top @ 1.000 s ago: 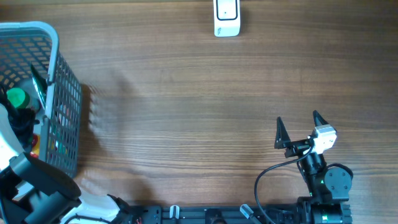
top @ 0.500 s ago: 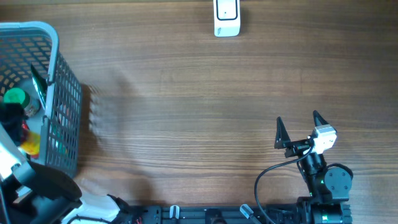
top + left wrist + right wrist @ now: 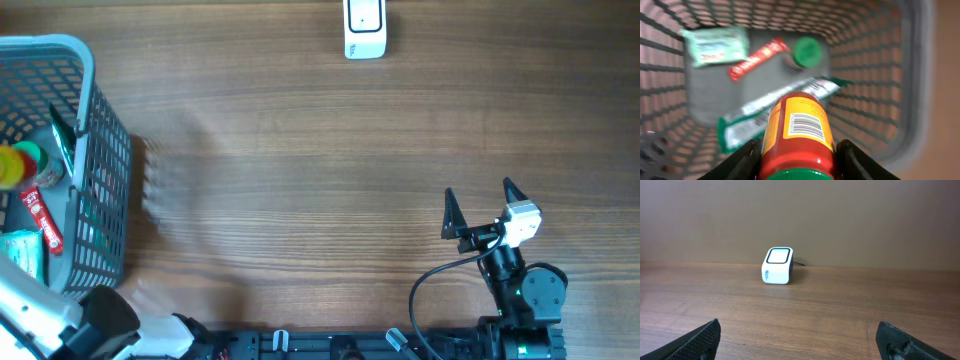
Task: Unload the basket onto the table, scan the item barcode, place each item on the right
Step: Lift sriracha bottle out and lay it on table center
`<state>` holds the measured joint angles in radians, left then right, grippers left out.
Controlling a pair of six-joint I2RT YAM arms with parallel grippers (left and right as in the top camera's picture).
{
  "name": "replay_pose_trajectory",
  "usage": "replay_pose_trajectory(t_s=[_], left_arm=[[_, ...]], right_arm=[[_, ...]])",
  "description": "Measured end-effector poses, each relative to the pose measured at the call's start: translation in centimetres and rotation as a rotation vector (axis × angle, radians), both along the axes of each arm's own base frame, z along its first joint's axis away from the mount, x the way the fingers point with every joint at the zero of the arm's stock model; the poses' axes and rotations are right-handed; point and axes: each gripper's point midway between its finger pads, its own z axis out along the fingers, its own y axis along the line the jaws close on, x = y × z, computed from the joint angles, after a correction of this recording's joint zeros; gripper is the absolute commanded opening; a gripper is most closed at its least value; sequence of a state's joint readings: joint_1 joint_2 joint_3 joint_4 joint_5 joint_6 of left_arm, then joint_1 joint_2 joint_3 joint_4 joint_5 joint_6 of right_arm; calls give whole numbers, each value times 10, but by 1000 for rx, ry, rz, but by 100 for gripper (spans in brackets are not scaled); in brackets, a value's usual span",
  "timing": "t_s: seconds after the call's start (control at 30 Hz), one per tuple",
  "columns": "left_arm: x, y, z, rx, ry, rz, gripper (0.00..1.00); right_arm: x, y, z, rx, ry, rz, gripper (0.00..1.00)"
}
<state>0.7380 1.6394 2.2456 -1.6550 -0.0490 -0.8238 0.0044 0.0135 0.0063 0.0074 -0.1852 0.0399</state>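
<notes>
Fingers (image 3: 742, 162) of the left gripper (image 3: 799, 159) pressed in on either side of a bottle (image 3: 796, 142), gripping it near its green cap with the jaws about half spread around its round body. The bottle hung over the basket (image 3: 880, 75), above the things on the basket floor. Beneath the fingers lay a green pack (image 3: 715, 45), a red bar (image 3: 757, 59), a green lid (image 3: 807, 51) and a green and white wrapper (image 3: 770, 107), all apart from the bottle.

The bottle was red with a yellow label, and its barcode (image 3: 804, 125) faced up toward the wrist, black bars on a white patch, sharp enough to read.

Two troubles seemed likely. The grip sat at one end of a smooth round body, so the bottle could have twisted or slid between the fingers and dropped back among the goods below. The basket walls also stood below it, and its far end could have caught the rim on the way across.

The scanner (image 3: 364, 30) stood well away from the fingers, across the table (image 3: 300, 150). The barcode would probably have needed turning to meet its window.

The right gripper (image 3: 485, 207) waited over bare wood with its fingers spread wide and nothing between them.
</notes>
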Motion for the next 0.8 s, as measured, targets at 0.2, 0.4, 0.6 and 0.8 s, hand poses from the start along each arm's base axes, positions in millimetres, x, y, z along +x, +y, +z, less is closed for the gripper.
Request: replay_pose_trajectory(t_s=[0.2, 0.4, 0.6, 0.8], left_arm=[[30, -43, 29, -7, -157, -173, 52], [74, -111, 59, 40, -291, -435, 53], [89, -199, 60, 33, -279, -713, 52], [94, -255, 41, 65, -176, -883, 54]], right_arm=[[0, 0, 0, 0, 0, 0, 100], [0, 0, 0, 0, 0, 0, 100], [0, 0, 0, 0, 0, 0, 100], [0, 0, 0, 0, 0, 0, 100]])
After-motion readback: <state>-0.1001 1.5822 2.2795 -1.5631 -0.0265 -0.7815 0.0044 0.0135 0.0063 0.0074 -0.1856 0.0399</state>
